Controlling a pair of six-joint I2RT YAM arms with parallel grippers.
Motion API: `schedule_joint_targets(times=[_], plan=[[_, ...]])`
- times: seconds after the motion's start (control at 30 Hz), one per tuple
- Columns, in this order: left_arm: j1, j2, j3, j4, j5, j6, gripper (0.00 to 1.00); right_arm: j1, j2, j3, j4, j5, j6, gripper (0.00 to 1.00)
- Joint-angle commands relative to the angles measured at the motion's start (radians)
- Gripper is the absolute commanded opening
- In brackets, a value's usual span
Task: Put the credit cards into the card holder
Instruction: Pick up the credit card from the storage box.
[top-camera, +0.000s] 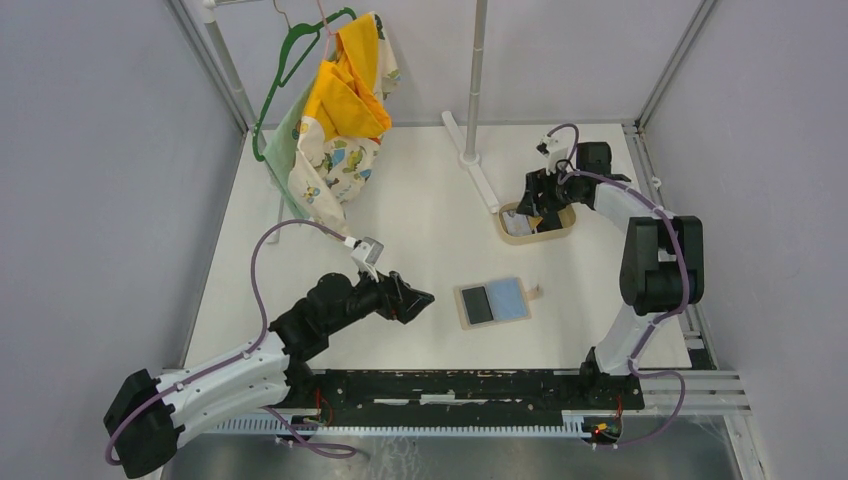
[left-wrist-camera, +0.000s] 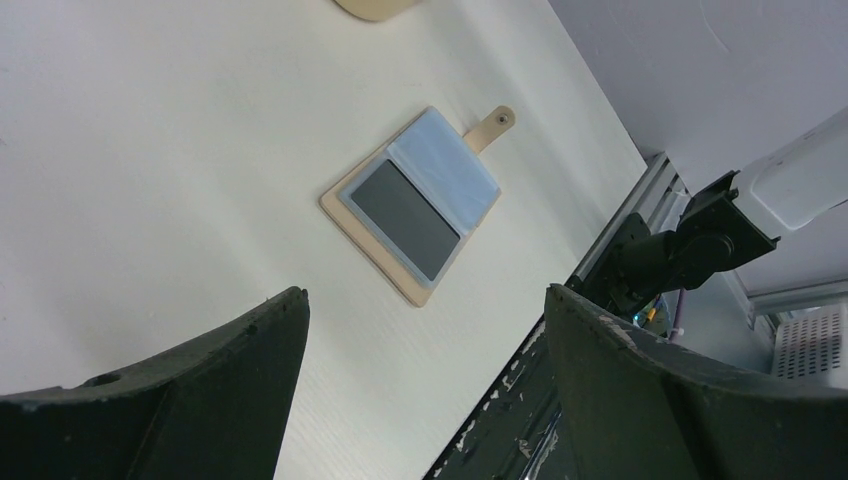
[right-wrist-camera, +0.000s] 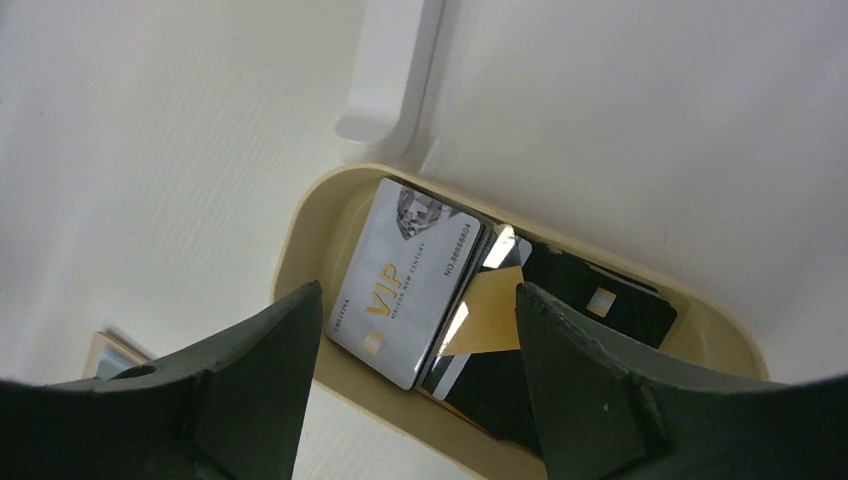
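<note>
Fingers (right-wrist-camera: 240, 390) of the right gripper (right-wrist-camera: 415, 310) stand wide over the credit cards (right-wrist-camera: 405, 285), piled in the oval tray (right-wrist-camera: 300, 225) toward the table's (top-camera: 420, 200) far right corner. The left gripper (left-wrist-camera: 425, 300) is wide and empty beside the open card holder (top-camera: 492, 301) by the near edge. Loading looks barely begun.

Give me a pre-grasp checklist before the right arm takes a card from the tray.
1. Right gripper open above the tray: ok.
2. Silver VIP card topmost, uncovered: ok.
3. Only one card would lift: cannot tell; gold card and dark cards crowd beside it.
4. Card holder open, flat: ok.
5. Left gripper open, apart from card holder: ok.
6. Free pocket in card holder: cannot tell.
</note>
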Motion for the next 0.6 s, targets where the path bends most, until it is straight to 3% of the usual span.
schedule_joint_targets(times=[0.0, 0.57], plan=[[0.003, -0.004, 0.003, 0.078, 0.017, -0.040, 0.92, -0.044, 0.032, 0.025, -0.002, 0.008, 0.045, 0.76], [0.003, -0.058, -0.008, 0.046, 0.007, -0.058, 0.92, -0.117, 0.043, 0.010, -0.034, -0.002, -0.027, 0.77]])
